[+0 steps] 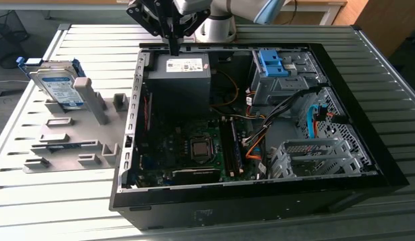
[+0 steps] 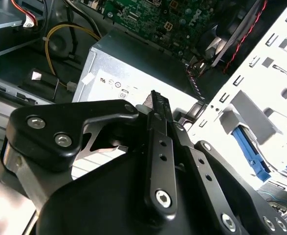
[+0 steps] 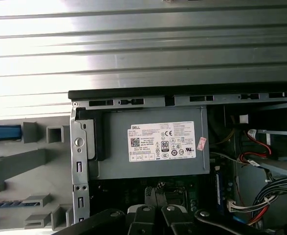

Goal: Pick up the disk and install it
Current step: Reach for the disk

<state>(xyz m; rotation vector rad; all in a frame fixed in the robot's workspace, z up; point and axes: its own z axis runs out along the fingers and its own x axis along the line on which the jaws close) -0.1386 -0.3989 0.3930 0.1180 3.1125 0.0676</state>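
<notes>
The black two-fingered pincer (image 1: 173, 50), fingers pressed together on nothing, is hanging at the far rim of the open black computer case (image 1: 261, 211), over the dark power supply box with a white sticker (image 1: 183, 80). The flat silver-grey disk with blue rails (image 1: 58, 86) is standing upright in a grey plastic holder (image 1: 73, 135) near the slatted metal table's (image 1: 60, 206) far corner on the exterior view's left, well apart from the pincer.

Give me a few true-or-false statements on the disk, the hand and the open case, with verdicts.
1. The disk stands in the grey fixture outside the computer case. True.
2. The hand is shut on the disk. False: it is shut on nothing, above the case's edge by the power supply.
3. The blue bracket lies to the exterior view's left of the power supply. False: it lies to its right.
4. The case is open, with the motherboard exposed. True.
</notes>
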